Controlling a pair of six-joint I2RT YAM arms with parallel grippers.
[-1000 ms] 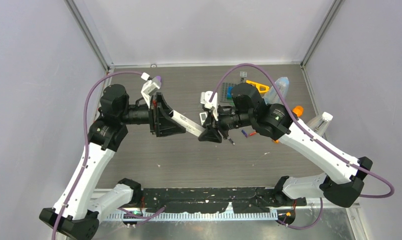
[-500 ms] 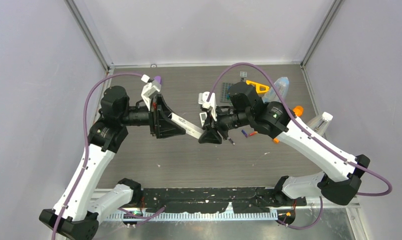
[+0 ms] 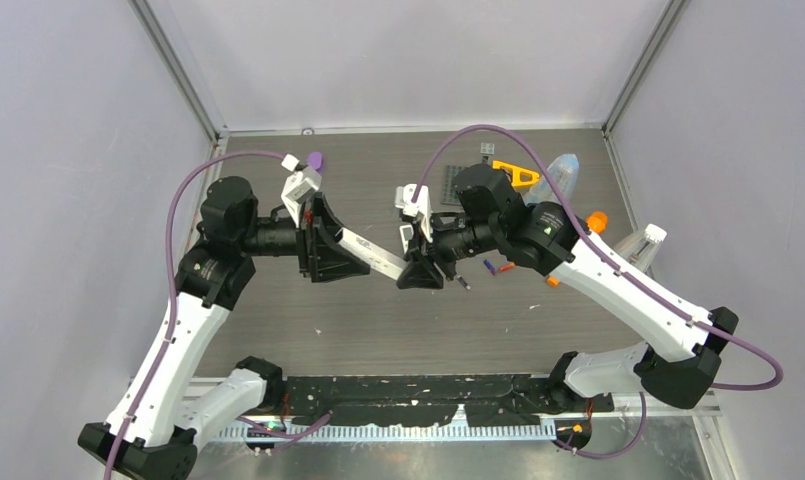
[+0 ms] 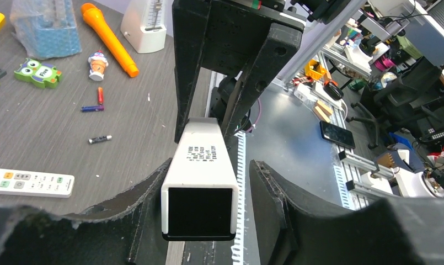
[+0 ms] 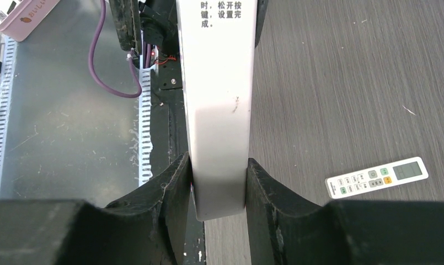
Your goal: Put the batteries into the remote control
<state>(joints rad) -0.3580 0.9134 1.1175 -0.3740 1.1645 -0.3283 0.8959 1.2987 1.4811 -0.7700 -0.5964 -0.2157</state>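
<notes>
A long white remote control [image 3: 374,251] hangs above the table, spanning the gap between both arms. My right gripper [image 5: 218,171] is shut on one end of the remote control [image 5: 219,110]. My left gripper [image 4: 211,165] is open around the other end. The remote control [image 4: 200,171] rests against the left finger, with a gap to the right finger [image 4: 263,182]. Its black end window faces the left wrist camera. Three batteries lie on the table: red-orange [image 4: 100,95], blue [image 4: 92,109] and blackish [image 4: 100,139].
A second white remote [image 4: 29,183] lies flat on the table, buttons up. At the back right are an orange carrot-shaped toy [image 4: 109,38], a small figurine [image 4: 98,63], an owl card [image 4: 37,73], a blue bag [image 4: 43,27] and a yellow piece [image 3: 518,172].
The left wrist has dropped slightly toward the near side, and the right arm has leaned a little left. The remote stays between both grippers.
</notes>
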